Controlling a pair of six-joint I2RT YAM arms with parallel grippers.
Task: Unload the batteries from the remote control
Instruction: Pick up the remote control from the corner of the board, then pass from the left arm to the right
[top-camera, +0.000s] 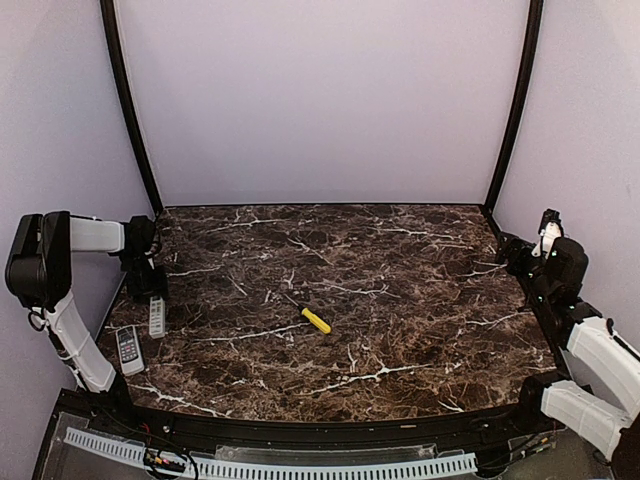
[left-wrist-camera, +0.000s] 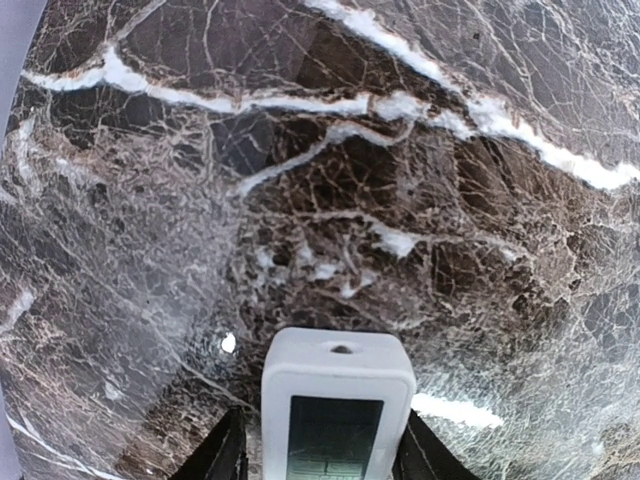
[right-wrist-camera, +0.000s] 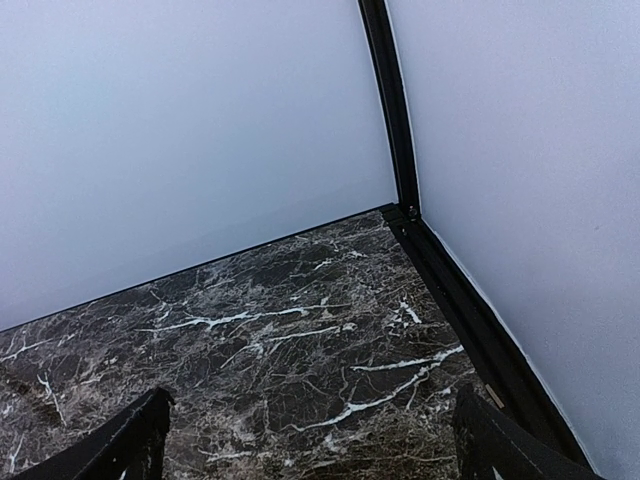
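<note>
Barely started: left tool straddles the white rectangular plastic remote control lying on the dark marble bench, clamped or not, cannot tell. Right tool gapes empty. Batteries unseen, none out.

A white remote lies flat on the bench, well left of the screwdriver. One end is rounded and has a dark display. A grey remote lies buttons up just beside it, farther from the screwdriver.
</note>
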